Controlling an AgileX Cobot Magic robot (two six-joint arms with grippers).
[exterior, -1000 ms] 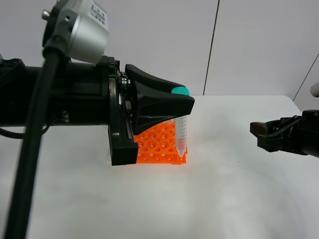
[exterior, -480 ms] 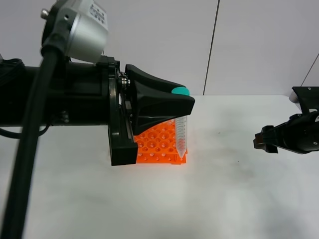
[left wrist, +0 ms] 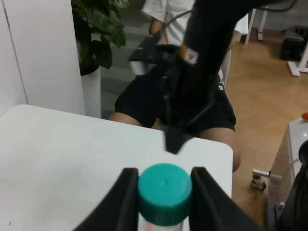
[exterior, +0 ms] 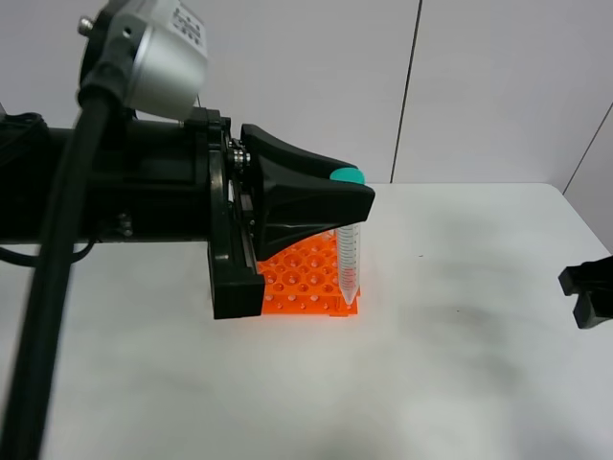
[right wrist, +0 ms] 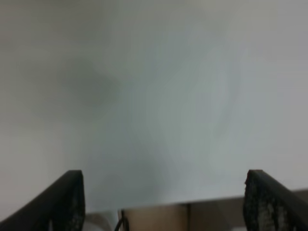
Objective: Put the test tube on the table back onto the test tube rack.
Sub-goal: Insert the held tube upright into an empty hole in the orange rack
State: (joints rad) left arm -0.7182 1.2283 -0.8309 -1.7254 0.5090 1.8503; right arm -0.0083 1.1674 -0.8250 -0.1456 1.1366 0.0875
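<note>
My left gripper is shut on the test tube, just under its teal cap. The tube hangs upright with its pointed tip at a hole in the front right corner of the orange test tube rack. I cannot tell how far the tip is in. The gripper hides most of the rack. In the left wrist view the cap sits between the two black fingers. My right gripper is at the far right table edge, open and empty, and also shows in the right wrist view.
The white table spreads around the rack. In the left wrist view the right arm stands over the table's far edge, with a seated person and a plant beyond it.
My right gripper has pulled back to the right and lower, from mid-right of the table to its right edge. My left gripper and the tube have stayed in place.
</note>
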